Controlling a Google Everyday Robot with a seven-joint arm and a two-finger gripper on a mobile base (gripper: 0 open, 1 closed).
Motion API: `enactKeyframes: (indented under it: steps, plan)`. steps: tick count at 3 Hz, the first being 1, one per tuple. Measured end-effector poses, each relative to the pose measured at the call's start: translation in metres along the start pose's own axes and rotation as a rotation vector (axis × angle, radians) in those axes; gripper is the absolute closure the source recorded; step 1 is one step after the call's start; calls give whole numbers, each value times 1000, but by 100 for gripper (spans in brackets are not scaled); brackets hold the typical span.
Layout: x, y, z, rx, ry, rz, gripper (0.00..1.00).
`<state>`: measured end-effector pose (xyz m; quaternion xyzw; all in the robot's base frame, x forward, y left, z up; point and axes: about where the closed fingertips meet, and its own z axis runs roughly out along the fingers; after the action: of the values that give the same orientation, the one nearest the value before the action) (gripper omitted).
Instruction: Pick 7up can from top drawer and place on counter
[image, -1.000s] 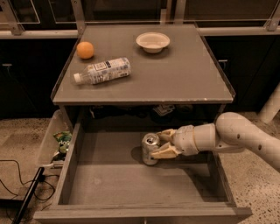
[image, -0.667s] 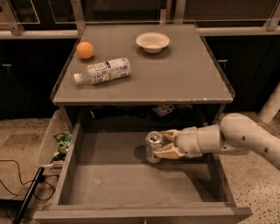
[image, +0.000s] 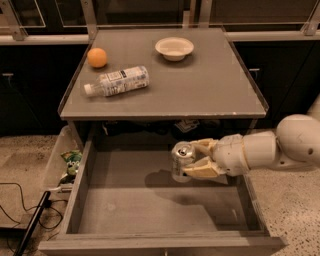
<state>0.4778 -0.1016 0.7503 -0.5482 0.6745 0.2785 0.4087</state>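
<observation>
7up can in jaws, over top drawer

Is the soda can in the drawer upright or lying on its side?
Upright: the can has its pull-tab top facing up, clamped between the gripper's fingers over the open drawer.

White arm reaches in from the right, forearm roughly level and pointing left. The claw sits over the top drawer, its two tan fingers clamped on either side of the upright 7up can.
</observation>
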Motion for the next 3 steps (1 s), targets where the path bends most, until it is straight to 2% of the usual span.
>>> enactKeyframes:
  steps: [1,2,3]
  plan:
    - [-54,2,-30,20,29,-70,100]
    - [-106,-19,-64,61,92,-129,100]
    - [-131,-54,-103,141,107,-132,100]
